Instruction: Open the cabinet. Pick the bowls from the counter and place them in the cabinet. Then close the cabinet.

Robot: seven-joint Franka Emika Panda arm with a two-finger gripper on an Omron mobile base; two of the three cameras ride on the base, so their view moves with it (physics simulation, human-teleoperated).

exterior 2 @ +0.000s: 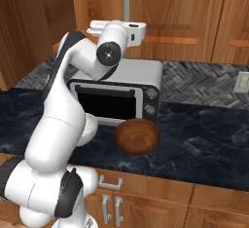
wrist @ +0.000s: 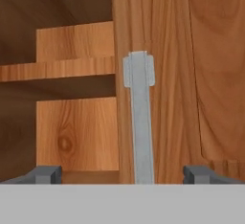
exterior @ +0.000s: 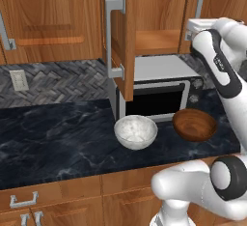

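Observation:
The cabinet (exterior: pixel 157 41) has its left door (exterior: pixel 126 36) swung out towards me, and the wooden shelf (wrist: pixel 57 67) shows inside. The right door (wrist: pixel 158 74) looks closed, and its silver bar handle (wrist: pixel 140 122) stands upright between the fingertips (wrist: pixel 45 174) of my open gripper (wrist: pixel 123 174), which holds nothing. My white hand (exterior: pixel 202 24) is up at that handle (exterior: pixel 198 0). On the black counter (exterior: pixel 58 138) the whitish speckled bowl (exterior: pixel 135 131) and the brown wooden bowl (exterior: pixel 194 123) sit side by side in front of the toaster oven. My arm partly hides the pale bowl (exterior 2: pixel 90 127) in the right base view.
A silver toaster oven (exterior: pixel 159 90) stands on the counter under the cabinet, right behind the bowls. The open left door hangs over its left end. Another wall cabinet door (exterior: pixel 48 17) is at the left. Drawers (exterior: pixel 24 201) run below the counter.

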